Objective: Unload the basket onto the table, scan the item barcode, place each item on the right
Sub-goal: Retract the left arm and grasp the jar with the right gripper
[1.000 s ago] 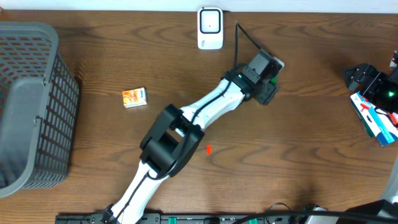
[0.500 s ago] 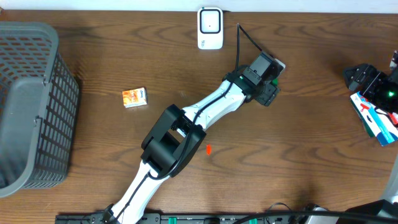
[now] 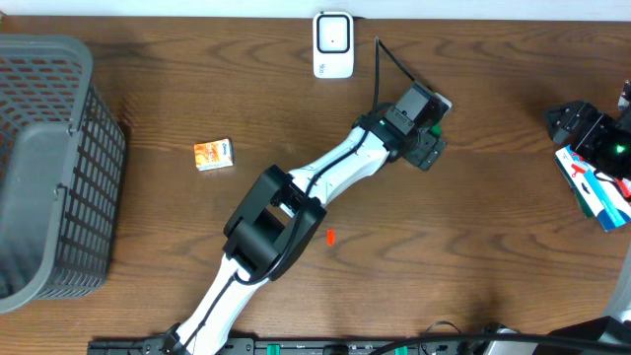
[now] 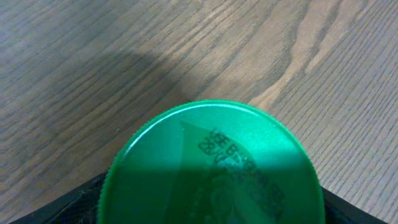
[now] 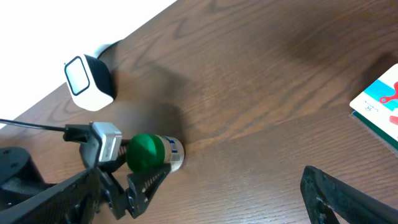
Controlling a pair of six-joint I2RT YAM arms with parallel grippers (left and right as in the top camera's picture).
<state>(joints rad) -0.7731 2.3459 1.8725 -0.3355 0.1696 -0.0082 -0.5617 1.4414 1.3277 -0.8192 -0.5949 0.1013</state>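
The left arm (image 3: 296, 192) starts at the bottom edge of the overhead frame, left of centre. It bends at a bulky black elbow and runs as a long white link up and to the right. The left gripper (image 5: 152, 163) sits at the end of that reach, just right of centre in the upper half, low over the wooden table (image 3: 473, 256).

In it is a small bottle (image 5: 174, 153) with a white labelled body. Its broad green cap (image 4: 214, 168) has a ribbed rim and a dark printed code across the top. The cap fills the lower middle of the left wrist view, pointing back at the wrist.

The dark fingers (image 5: 149, 183) flank the bottle at the cap end, one of them right under it. I cannot tell whether they are pressing on it or standing just off it.

Past the gripper, up and to the left by the table's far edge, stands the white scanner (image 3: 333, 44).

At the right edge of the overhead frame the right gripper (image 3: 564, 123) has its fingers spread wide on nothing, beside a blue, white and red box (image 3: 595, 187).
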